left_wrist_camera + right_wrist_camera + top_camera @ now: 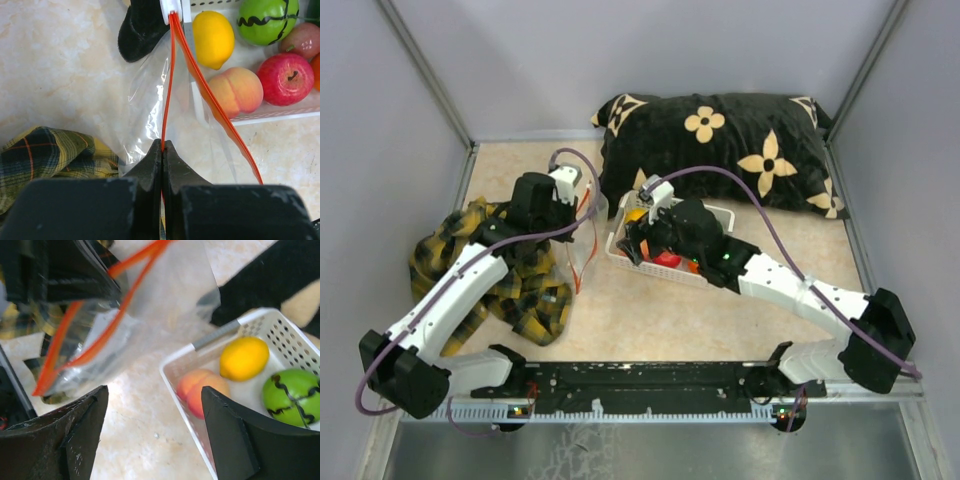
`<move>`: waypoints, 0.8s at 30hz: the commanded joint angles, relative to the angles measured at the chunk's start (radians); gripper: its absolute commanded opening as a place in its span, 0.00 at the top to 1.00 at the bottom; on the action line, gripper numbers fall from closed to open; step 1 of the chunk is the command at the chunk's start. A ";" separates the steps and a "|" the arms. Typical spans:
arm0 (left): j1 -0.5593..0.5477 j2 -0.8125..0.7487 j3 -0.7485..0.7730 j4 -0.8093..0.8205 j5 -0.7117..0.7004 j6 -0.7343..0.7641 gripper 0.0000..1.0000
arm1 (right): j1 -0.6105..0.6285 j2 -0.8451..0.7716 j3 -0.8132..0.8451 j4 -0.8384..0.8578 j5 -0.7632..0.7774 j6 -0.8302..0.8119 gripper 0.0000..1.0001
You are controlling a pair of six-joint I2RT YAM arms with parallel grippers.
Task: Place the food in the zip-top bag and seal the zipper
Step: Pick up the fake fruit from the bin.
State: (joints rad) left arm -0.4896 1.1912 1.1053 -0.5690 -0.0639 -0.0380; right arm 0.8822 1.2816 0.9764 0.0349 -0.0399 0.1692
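The clear zip-top bag [145, 95] hangs open between the plaid cloth and the basket. My left gripper [163, 146] is shut on one side of its red-orange zipper [170, 85]; the other side of the strip spreads right. In the top view the left gripper [575, 212] holds the bag [588, 240] upright. The food lies in the white basket [280, 116]: yellow [212, 37], green striped [267, 20], peach [237, 92], red [285, 77], brown [306, 37]. My right gripper [152, 400] is open and empty, above the basket's near corner [172, 371], by the peach [197, 390] and bag [150, 305].
A black pillow [720, 140] with cream flowers lies behind the basket [715, 215]; its corner touches the bag's far end [142, 25]. A yellow plaid cloth [510, 280] is heaped at the left under my left arm. Grey walls close in both sides.
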 commanded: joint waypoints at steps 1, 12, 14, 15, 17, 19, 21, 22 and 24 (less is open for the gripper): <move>0.019 -0.013 0.006 0.046 0.056 -0.035 1.00 | -0.044 -0.040 0.035 -0.114 0.027 -0.044 0.24; 0.022 0.004 0.175 -0.076 -0.069 -0.060 1.00 | -0.251 0.017 0.038 -0.256 0.117 -0.007 0.25; 0.022 0.030 0.214 -0.108 -0.081 -0.063 1.00 | -0.277 0.047 0.039 -0.268 0.125 -0.025 0.25; 0.022 0.048 0.244 -0.127 -0.084 -0.068 1.00 | -0.287 0.066 0.044 -0.277 0.125 -0.037 0.26; 0.021 0.086 0.290 -0.165 -0.084 -0.078 1.00 | -0.304 0.109 0.066 -0.304 0.125 -0.074 0.27; 0.021 0.119 0.317 -0.188 -0.095 -0.086 1.00 | -0.313 0.152 0.083 -0.329 0.139 -0.115 0.27; 0.021 0.130 0.313 -0.187 -0.109 -0.088 1.00 | -0.318 0.189 0.096 -0.348 0.145 -0.161 0.27; 0.020 0.132 0.302 -0.180 -0.119 -0.088 1.00 | -0.322 0.207 0.100 -0.359 0.150 -0.176 0.27; 0.022 0.131 0.275 -0.166 -0.134 -0.086 1.00 | -0.325 0.235 0.111 -0.370 0.166 -0.206 0.27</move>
State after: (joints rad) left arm -0.4706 1.3190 1.3960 -0.7082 -0.1528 -0.1120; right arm 0.5686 1.4799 1.0206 -0.2989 0.0917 0.0589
